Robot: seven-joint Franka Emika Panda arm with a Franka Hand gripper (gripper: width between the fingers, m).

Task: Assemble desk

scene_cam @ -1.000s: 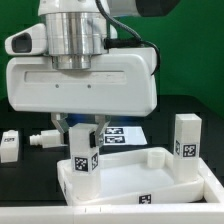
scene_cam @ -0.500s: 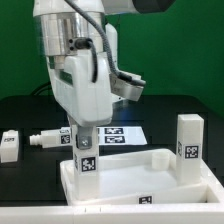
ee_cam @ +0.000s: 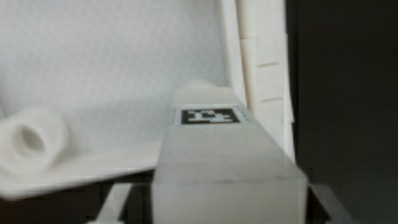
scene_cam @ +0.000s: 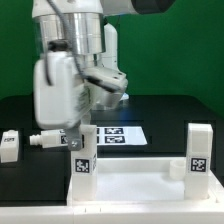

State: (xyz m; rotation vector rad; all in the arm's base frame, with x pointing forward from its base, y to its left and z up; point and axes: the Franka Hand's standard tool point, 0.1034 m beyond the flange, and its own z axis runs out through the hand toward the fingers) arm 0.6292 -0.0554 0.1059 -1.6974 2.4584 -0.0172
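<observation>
Behind leg (scene_cam: 83, 160), black table (scene_cam: 166, 122), green wall (scene_cam: 175, 50)

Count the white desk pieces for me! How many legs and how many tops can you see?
Legs: 4
Desk top: 1
Total: 5

A plain green wall (scene_cam: 185, 45) closes the scene behind, evenly and brightly lit. Below it lies a matte black tabletop (scene_cam: 168, 114), its far edge meeting the green. A pale strip (scene_cam: 30, 214) runs along its near edge.
</observation>
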